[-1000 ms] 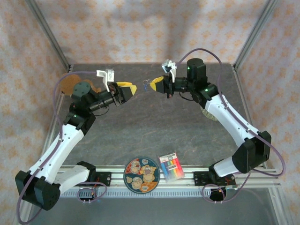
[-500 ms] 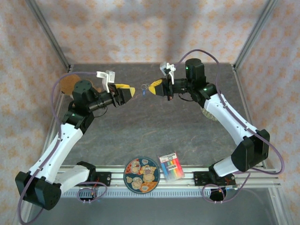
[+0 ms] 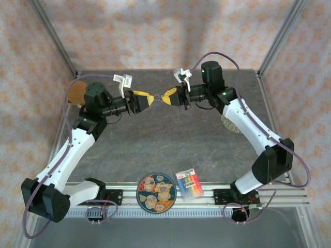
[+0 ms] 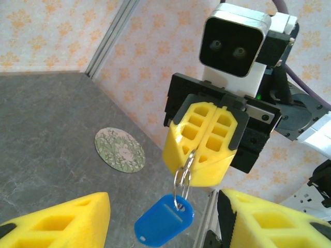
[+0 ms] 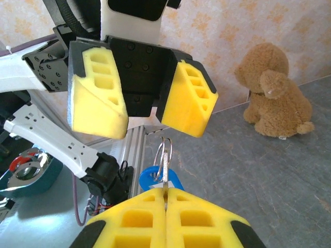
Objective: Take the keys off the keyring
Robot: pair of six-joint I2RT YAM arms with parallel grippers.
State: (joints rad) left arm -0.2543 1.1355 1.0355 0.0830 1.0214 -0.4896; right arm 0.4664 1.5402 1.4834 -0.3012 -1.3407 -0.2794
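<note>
Top external: the left end effector [image 3: 146,99] and the right end effector [image 3: 166,98] have closed the gap seen a second ago. They now stand nose to nose above the surface [image 3: 155,139]. The right end effector is clenched on the keyring [image 4: 181,177], which is held in the air with a blue tag [image 4: 164,221] hanging below it. The left end effector is released, its jaws slightly wider than before and its fingers [image 4: 57,222] either side of the tag. Separate keys cannot be told from the ring. The plate [image 3: 156,192] and striped card [image 3: 188,184] are unchanged.
</note>
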